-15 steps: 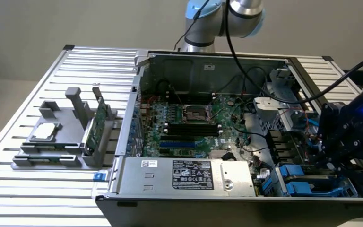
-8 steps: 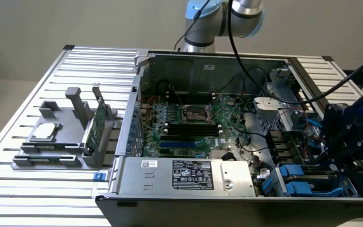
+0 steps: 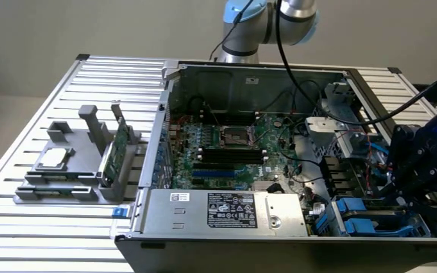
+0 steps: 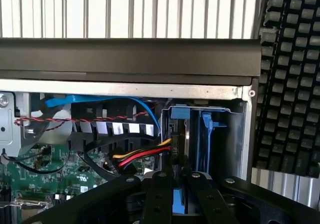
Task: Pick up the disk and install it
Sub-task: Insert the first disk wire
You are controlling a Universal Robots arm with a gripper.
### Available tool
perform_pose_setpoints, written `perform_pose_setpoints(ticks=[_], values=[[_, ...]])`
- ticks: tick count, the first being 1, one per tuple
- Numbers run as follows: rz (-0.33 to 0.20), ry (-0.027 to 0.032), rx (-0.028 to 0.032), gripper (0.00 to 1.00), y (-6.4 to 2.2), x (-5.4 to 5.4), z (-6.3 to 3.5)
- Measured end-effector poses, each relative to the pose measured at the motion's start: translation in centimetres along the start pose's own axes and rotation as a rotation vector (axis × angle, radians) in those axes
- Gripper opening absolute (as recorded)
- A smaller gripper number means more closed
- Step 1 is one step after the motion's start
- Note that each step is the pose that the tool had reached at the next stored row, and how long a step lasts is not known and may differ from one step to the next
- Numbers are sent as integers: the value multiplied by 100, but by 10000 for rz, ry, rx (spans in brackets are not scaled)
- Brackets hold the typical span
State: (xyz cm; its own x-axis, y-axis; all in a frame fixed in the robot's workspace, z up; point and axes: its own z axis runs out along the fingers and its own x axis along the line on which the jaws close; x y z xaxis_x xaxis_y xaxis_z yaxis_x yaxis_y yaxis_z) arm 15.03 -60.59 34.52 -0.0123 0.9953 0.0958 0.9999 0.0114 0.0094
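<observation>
Claw: the black claw (image 4: 179,194) is pinching the blue-framed silver-grey disk (image 4: 179,204).
Disk: it is standing upright inside the open computer case's (image 3: 226,227) corner drive bay (image 4: 200,134).

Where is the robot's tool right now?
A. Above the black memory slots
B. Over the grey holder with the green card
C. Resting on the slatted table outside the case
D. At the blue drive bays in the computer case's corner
D: the tool sits beside the blue drive bays in the open computer case.

Disk (image 4: 180,134) upright in case (image 3: 203,227) corner bay, hand (image 4: 176,204) above it
</observation>
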Motion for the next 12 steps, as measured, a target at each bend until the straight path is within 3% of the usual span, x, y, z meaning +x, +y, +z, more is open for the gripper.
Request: perform_pose_setpoints(ticks=[4, 9, 12], values=[[47, -85, 49, 16, 6, 35, 7], [90, -261, 65, 16, 21, 80, 21], [141, -338, 72, 16, 25, 99, 32]])
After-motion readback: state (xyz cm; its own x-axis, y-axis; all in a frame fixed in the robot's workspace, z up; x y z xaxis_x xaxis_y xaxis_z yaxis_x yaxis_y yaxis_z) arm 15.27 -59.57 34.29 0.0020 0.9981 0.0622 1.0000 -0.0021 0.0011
